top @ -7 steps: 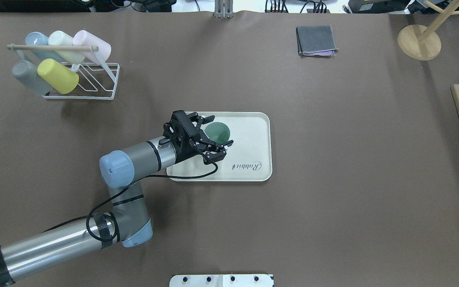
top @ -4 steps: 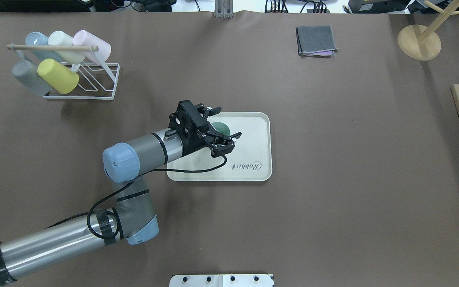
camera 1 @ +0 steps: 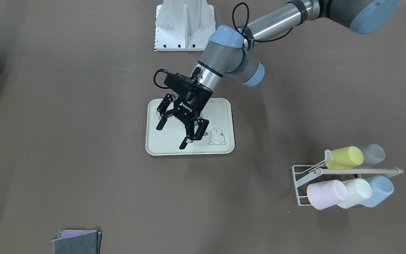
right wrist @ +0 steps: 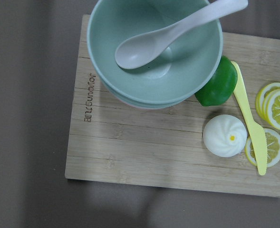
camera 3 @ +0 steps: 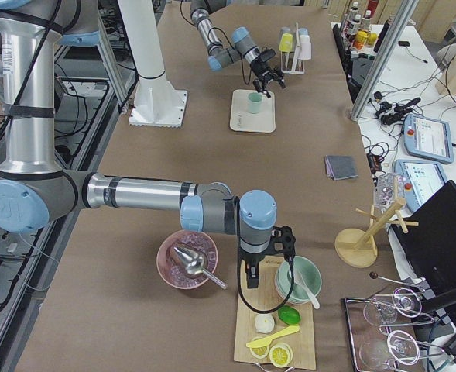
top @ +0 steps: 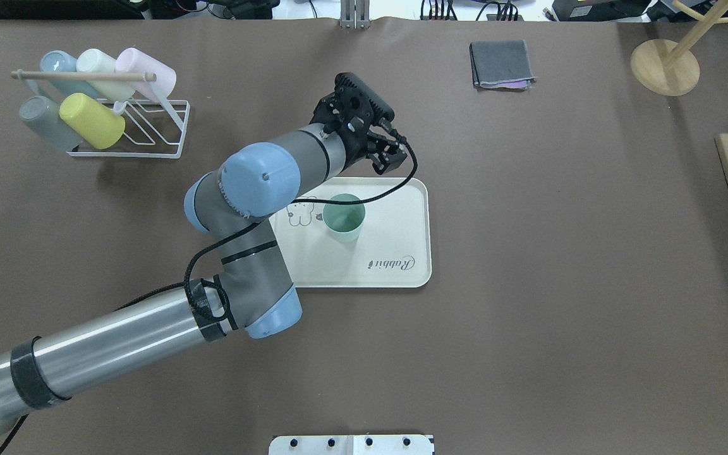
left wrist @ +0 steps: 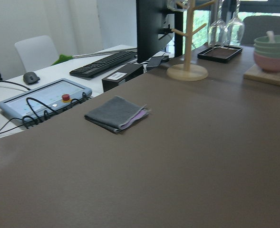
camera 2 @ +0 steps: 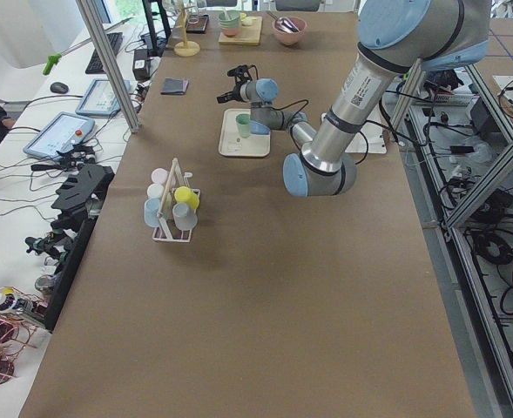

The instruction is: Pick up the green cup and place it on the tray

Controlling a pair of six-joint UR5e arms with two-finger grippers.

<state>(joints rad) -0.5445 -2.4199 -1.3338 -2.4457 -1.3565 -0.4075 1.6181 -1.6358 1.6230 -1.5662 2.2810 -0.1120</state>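
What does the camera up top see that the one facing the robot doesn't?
Only overhead: the small mint-green plastic cup standing in full view, and a round-based wooden stand. Only front-facing: the left pincer plainly open, covering most of that cup. Both: the cream rectangular plastic tray, the white wire cup rack, the folded grey cloth.

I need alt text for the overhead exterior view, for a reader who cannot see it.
A green cup stands upright on a cream tray mid-table; the left gripper, empty, is by the tray's far rim, apart from the cup. A wire rack of five pastel cups sits upper left, a folded grey cloth upper right.
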